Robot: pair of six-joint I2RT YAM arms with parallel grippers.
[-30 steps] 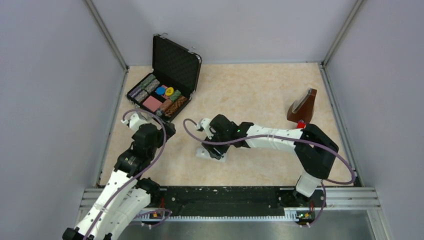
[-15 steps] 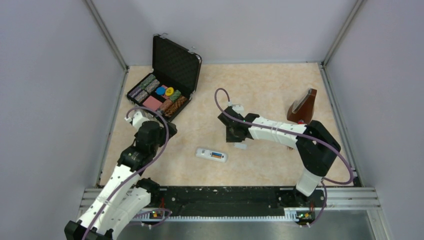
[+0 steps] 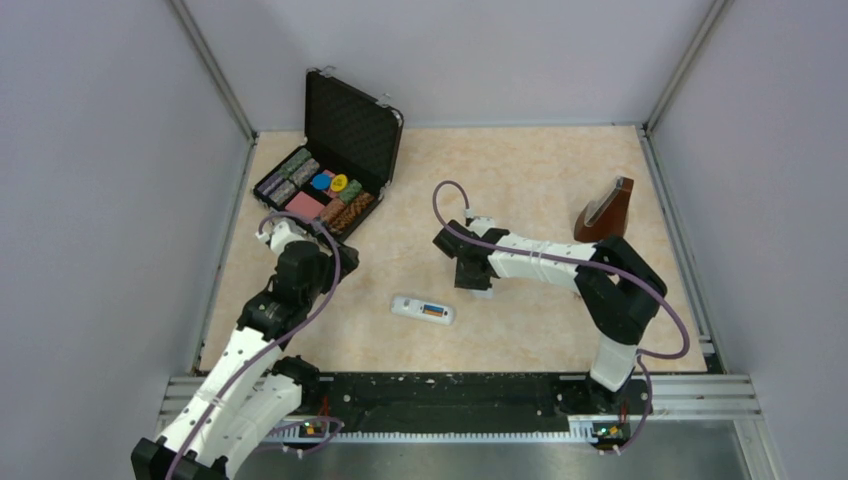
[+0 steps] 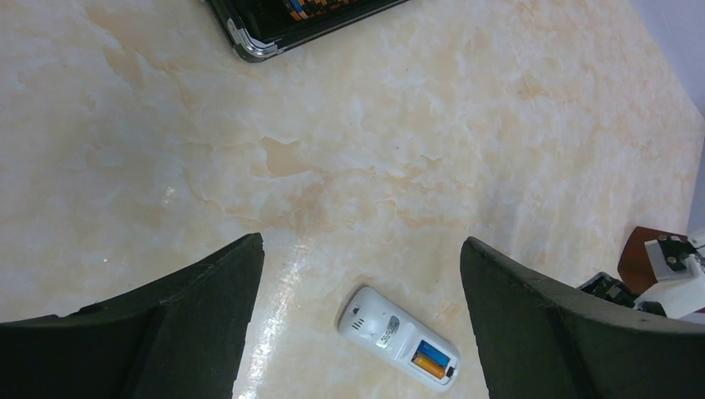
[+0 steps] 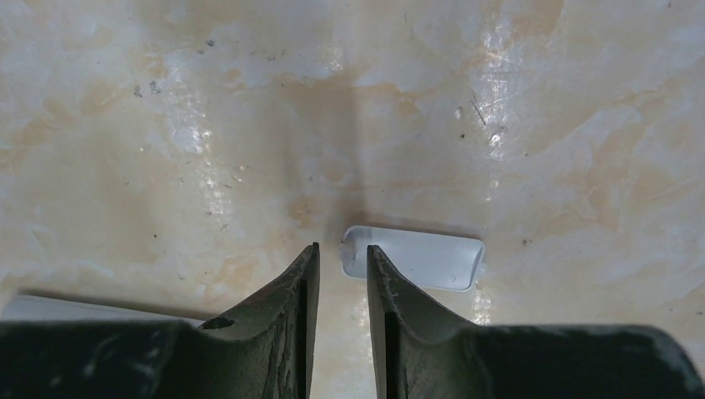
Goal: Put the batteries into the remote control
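My left end effector spread; batteries in remote. Right end effector barely parted, empty; its camera shows cover.

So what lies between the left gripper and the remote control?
Nothing but bare tabletop: the left wrist view shows the remote control lying alone just beyond the open left gripper.
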